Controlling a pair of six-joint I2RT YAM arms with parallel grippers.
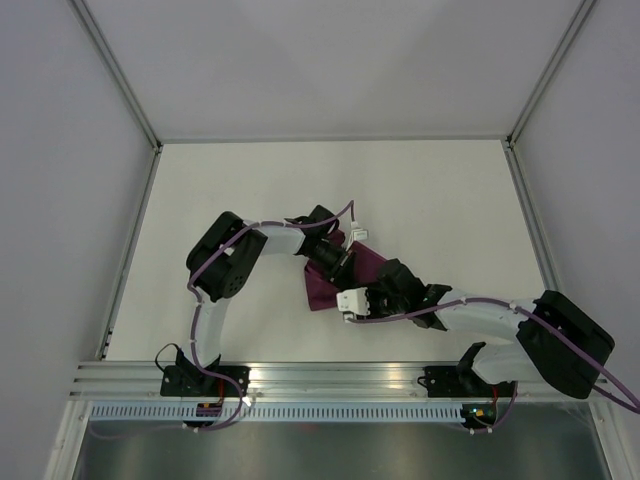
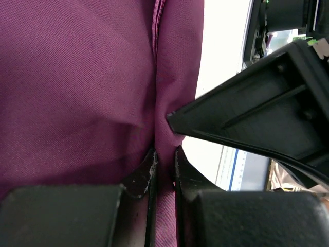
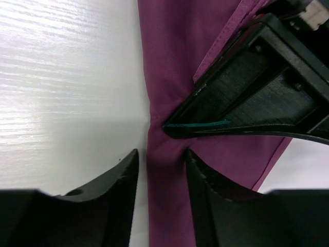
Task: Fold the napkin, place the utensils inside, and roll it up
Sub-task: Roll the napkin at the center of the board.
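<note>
The magenta napkin point(image 1: 322, 288) lies bunched on the white table between both arms. My left gripper point(image 1: 350, 265) is shut on a raised fold of the napkin point(image 2: 92, 82), with cloth squeezed between its fingertips point(image 2: 164, 155). In the right wrist view a narrow ridge of napkin point(image 3: 164, 77) runs between the jaws of my right gripper point(image 3: 162, 157), which is open. Its right finger point(image 3: 205, 185) touches the cloth, and a strip of table shows beside the left finger. My right gripper point(image 1: 378, 282) sits close against the left one, fingers nearly crossing. The utensils are hidden from every view.
The white table point(image 1: 250, 200) is walled by pale panels with metal rails. An aluminium rail point(image 1: 330, 378) runs along the near edge by the arm bases. The right gripper's finger point(image 2: 257, 103) crowds the left wrist view.
</note>
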